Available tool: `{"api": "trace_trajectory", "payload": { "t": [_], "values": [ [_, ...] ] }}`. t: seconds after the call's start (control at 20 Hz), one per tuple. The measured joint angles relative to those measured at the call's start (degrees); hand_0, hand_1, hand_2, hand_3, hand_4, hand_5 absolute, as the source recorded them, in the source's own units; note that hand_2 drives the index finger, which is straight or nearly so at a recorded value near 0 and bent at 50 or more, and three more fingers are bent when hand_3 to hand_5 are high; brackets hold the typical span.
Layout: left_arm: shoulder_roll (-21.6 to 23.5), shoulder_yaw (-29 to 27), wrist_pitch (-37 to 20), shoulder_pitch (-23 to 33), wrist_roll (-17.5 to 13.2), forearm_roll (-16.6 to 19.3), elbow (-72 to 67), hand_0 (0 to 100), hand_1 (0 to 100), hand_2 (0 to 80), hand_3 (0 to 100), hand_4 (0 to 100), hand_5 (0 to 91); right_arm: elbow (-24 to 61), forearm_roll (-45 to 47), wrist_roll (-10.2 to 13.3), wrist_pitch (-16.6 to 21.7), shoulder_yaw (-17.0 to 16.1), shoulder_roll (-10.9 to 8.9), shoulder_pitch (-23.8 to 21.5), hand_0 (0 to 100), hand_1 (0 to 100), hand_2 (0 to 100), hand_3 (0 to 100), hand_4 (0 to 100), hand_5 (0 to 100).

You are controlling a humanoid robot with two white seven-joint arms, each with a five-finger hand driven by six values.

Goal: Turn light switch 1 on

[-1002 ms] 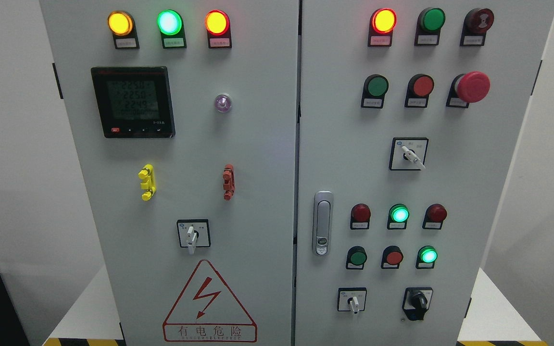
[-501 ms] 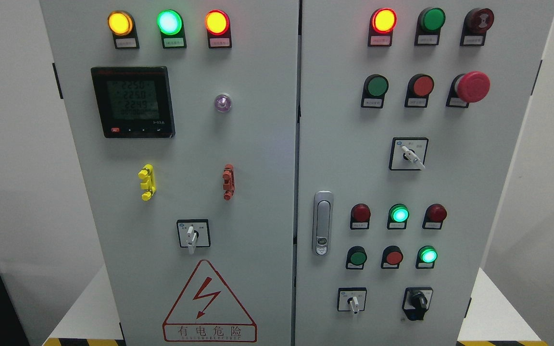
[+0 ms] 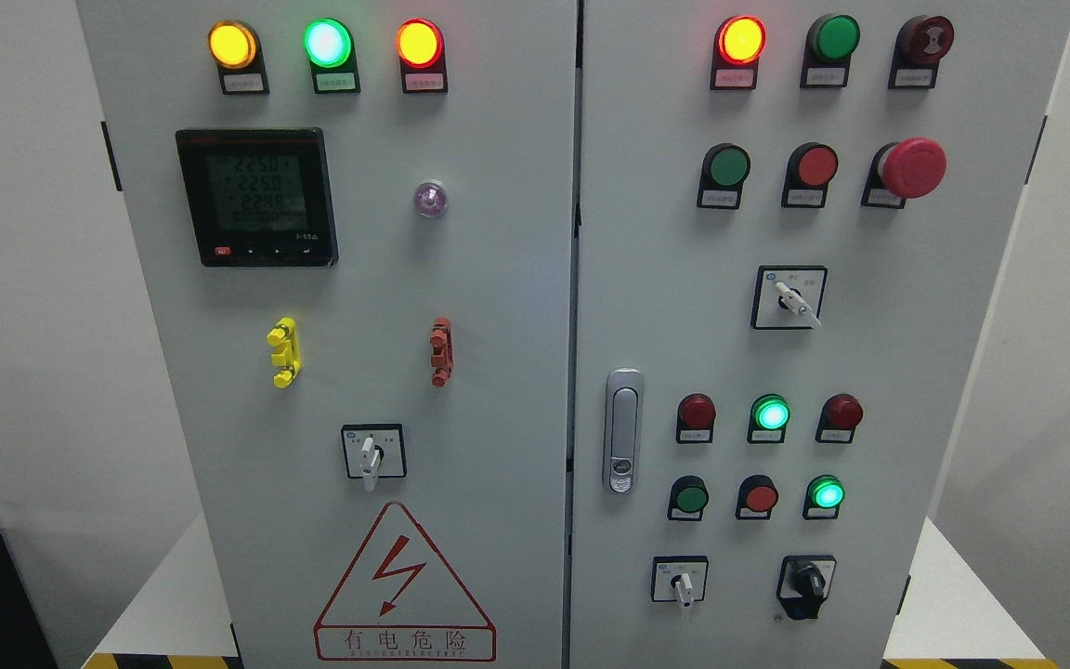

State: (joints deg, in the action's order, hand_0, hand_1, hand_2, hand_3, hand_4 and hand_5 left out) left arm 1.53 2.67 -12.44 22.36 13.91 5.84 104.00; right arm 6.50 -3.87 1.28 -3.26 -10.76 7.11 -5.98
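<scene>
Panel unchanged since a second ago; neither hand in view, so finger state unknown. We see the white-handled selector switch (image 3: 369, 462) at 6 o'clock on the grey cabinet door (image 3: 498, 307), untouched; task not started.

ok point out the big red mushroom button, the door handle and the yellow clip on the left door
red mushroom button (image 3: 913, 167): head view, on its round red cap
door handle (image 3: 623, 430): head view, middle of the silver lever
yellow clip (image 3: 283, 352): head view, on its middle
</scene>
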Motion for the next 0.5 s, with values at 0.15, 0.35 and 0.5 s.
{"api": "trace_trajectory", "payload": {
  "t": [0.15, 0.35, 0.5],
  "values": [
    [-0.4, 1.4, 2.3, -0.8, 2.1, 1.1, 2.1, 35, 43, 46.3, 74, 87, 57.8, 0.0, 0.0, 0.0, 0.0, 0.0, 0.00, 0.0, 0, 0, 0, 0, 0, 0],
    [-0.7, 3.0, 5.2, -2.4, 3.4, 2.3, 4.0, 32, 45, 46.6, 74, 88, 59.6, 0.0, 0.0, 0.1, 0.0, 0.0, 0.00, 0.0, 0, 0, 0, 0, 0, 0],
    [-0.9, 3.9, 7.5, -4.2, 3.7, 3.1, 5.1, 31, 47, 46.5, 75, 88, 62.3, 0.0, 0.0, 0.2, 0.0, 0.0, 0.00, 0.0, 0, 0, 0, 0, 0, 0]
  ]
}}
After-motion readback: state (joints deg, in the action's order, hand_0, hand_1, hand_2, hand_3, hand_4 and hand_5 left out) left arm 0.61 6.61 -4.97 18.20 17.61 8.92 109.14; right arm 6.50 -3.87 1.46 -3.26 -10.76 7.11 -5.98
